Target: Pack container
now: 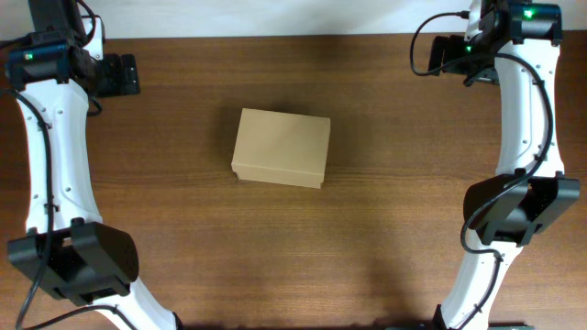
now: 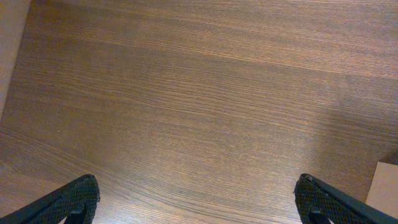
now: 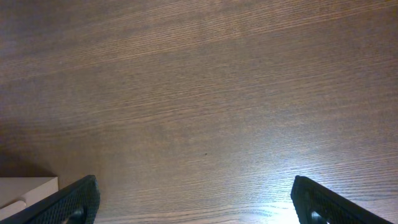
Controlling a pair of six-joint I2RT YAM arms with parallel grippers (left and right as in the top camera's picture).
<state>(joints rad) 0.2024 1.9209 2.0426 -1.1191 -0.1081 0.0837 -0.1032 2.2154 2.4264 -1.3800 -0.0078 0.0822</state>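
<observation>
The container (image 1: pixel 281 147), a plain tan cardboard box with its lid down, sits near the middle of the brown wooden table (image 1: pixel 394 119). My left gripper (image 1: pixel 119 75) hovers at the far left, well away from the box. It stands open with bare wood between its fingers (image 2: pixel 74 200). A corner of the container (image 2: pixel 384 190) shows at the right edge of the left wrist view. My right gripper (image 1: pixel 445 53) hangs at the far right, also open and empty, fingers (image 3: pixel 317 202) wide apart. A pale corner of the container (image 3: pixel 25 190) appears low left in the right wrist view.
The table's far edge (image 1: pixel 275 35) meets a pale surface along the top. Both arm bases (image 1: pixel 78 261) (image 1: pixel 514 211) stand near the front corners. Bare wood surrounds the box on all sides.
</observation>
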